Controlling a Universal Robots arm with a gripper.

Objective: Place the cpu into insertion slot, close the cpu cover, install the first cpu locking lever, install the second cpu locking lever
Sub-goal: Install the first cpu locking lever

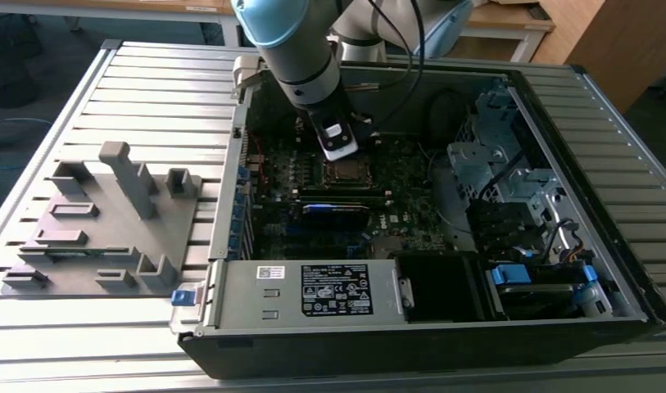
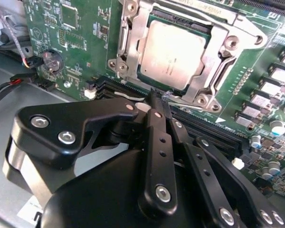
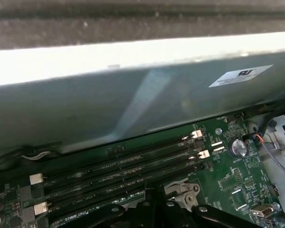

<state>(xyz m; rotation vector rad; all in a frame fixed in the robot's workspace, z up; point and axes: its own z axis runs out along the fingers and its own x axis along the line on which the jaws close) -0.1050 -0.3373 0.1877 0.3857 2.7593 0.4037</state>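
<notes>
Cpu (image 2: 171,53) location, largest item first: one open computer case (image 1: 420,352) lies on the slatted desk (image 1: 147,90) beside one grey fixture plate (image 1: 92,221), and its one green motherboard (image 2: 76,42) carries several long memory slots (image 3: 118,166) and one insertion slot (image 2: 180,20). One cpu lies flat in that slot, with one cpu cover (image 2: 133,42) lying down around its edges. One pincer (image 2: 160,97) stands at the slot's edge, fingers drawn together with the tips at one thin metal lever (image 2: 183,101); whether they pinch it cannot be determined.
</notes>
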